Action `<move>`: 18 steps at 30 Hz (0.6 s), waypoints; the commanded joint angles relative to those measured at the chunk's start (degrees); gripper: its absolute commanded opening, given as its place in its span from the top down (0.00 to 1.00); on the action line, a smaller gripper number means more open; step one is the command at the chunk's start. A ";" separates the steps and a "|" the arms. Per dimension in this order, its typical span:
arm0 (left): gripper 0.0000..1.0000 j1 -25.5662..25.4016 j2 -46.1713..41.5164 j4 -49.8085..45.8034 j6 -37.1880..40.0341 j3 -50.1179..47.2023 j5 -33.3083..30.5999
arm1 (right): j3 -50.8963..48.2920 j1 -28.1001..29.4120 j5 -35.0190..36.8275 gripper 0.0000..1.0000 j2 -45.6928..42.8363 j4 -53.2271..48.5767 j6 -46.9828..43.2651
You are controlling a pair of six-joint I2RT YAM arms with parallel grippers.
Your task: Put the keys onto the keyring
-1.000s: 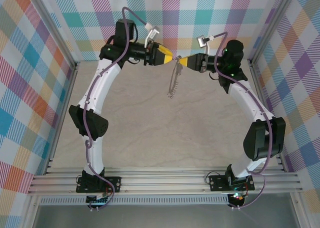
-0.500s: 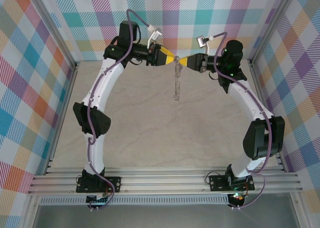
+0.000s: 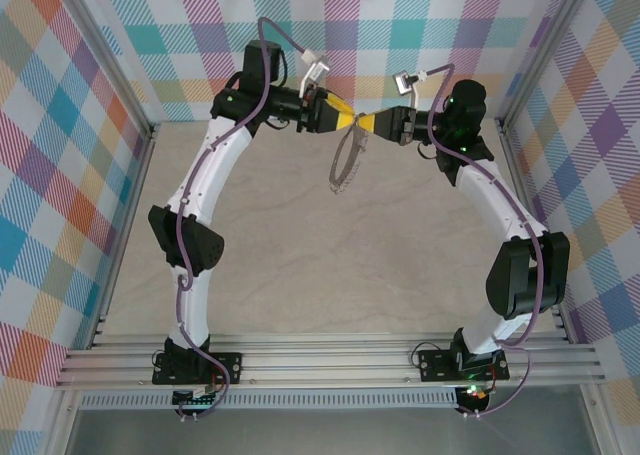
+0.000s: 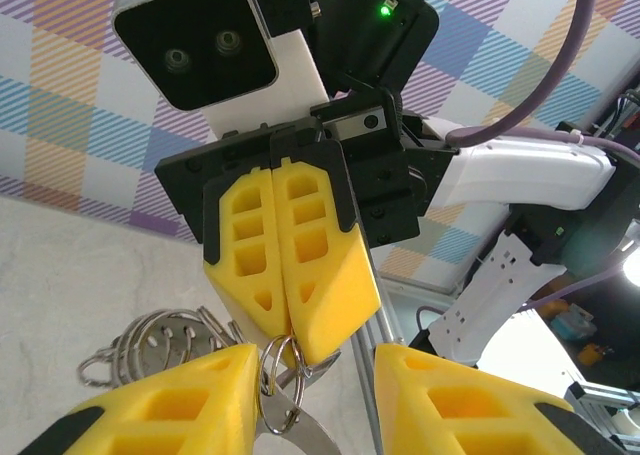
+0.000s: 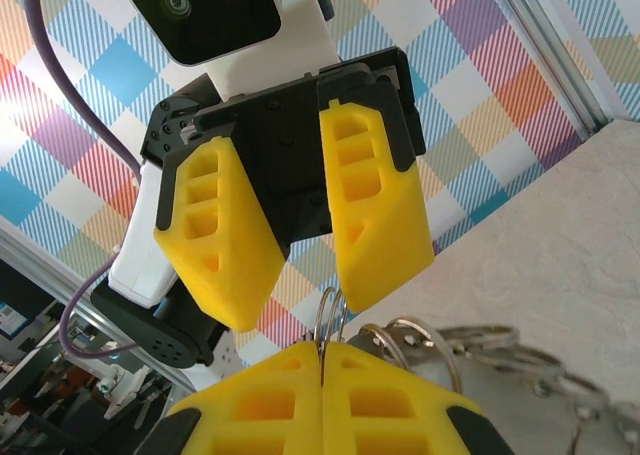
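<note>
Plainly, the right gripper (image 5: 322, 347) is pinching fully shut on the rim of the keyring (image 3: 337, 183), which is hanging free below that gripper. The left gripper (image 4: 318, 375) is facing the right gripper tip to tip with its fingers partly apart, straddling the pinched bit of rim. Nothing is bridging its gap, so I am reading it as holding nothing. A sliver of bright metal is lying low against one of its fingers (image 4: 180, 405). I cannot tell whether that is the key's blade, and I am not making out a lilac head.

The hoop is looking light, thin, stiff and slick, and its fringe of dangling pieces (image 5: 480, 335) is loose enough to snag, so it is likely swinging at any nudge. I am judging the bare rim just beside the right gripper to be the best hold.

Against the earlier top views, the hoop is no longer hanging edge-on as a straight line. It is showing as a narrow oval, with its lower end swinging away from the right gripper.
</note>
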 commanded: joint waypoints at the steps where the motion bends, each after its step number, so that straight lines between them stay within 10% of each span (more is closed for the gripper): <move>1: 0.65 -0.55 0.87 -2.57 1.41 1.85 1.90 | 0.71 0.29 -0.98 1.00 -0.07 2.71 0.31; 18: 0.78 -1.18 1.44 -2.86 1.87 3.23 2.39 | 0.40 0.29 -0.67 1.00 0.02 2.51 0.09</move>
